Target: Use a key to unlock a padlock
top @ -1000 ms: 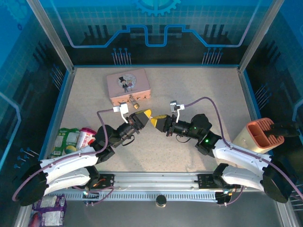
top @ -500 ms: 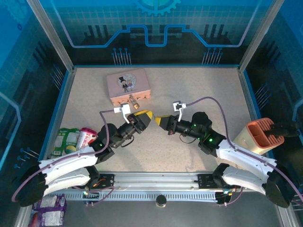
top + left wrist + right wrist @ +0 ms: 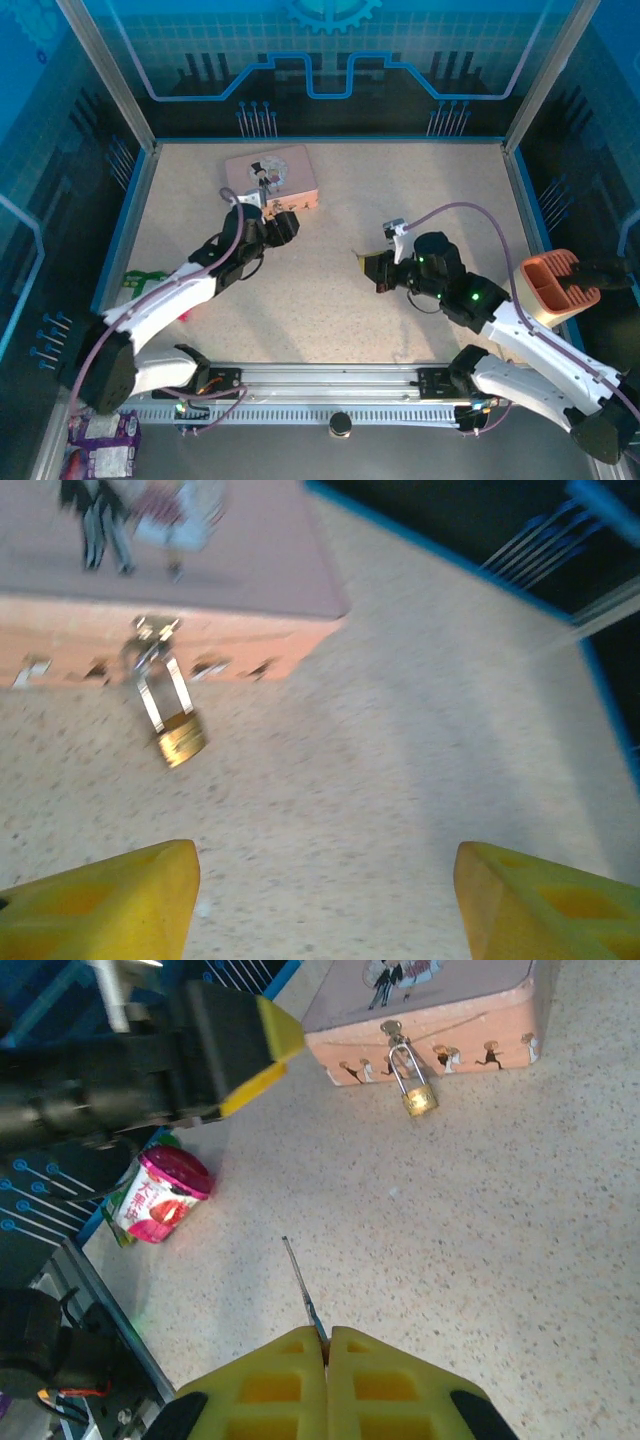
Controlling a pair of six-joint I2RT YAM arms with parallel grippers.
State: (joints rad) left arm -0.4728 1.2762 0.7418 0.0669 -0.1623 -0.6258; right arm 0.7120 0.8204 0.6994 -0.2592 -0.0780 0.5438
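Right pincer [image 3: 326,1345] clamped tight on the bow of a tiny, thin, dark-silver metal key [image 3: 303,1295]; blade sticks out bare ahead of the yellow pads. In the right wrist view the blade's long axis runs from 5 o'clock to 11 o'clock, tip hanging over the speckled beige surface [image 3: 500,1260].

Small brass-gold padlock with a thin silver shackle [image 3: 419,1098] lies at about 1 o'clock from the key tip, well apart. Shackle is looped through the hasp on the front wall of the pink rectangular tin with the cartoon couple [image 3: 440,1000]. Brass body rests on the surface just in front of the tin, its bottom end turned toward 5 o'clock in that view. Keyway not resolvable.

Left pincer [image 3: 325,870] open wide, nothing between the pads. Padlock [image 3: 181,745] sits at 11 o'clock from its gap, near, tilted, bottom toward 5 o'clock. From above, the left pincer [image 3: 283,225] is just beside the tin's [image 3: 270,175] front edge. The right pincer [image 3: 372,265] stands off at roughly 4 o'clock from the tin.

Judgement: left arm is the nearer one, placed to steady the lock body. Blade points left of the lock, so the key needs shifting over to line up with the body's long axis before any insertion. The lock hangs loose and could skid if it is nudged.
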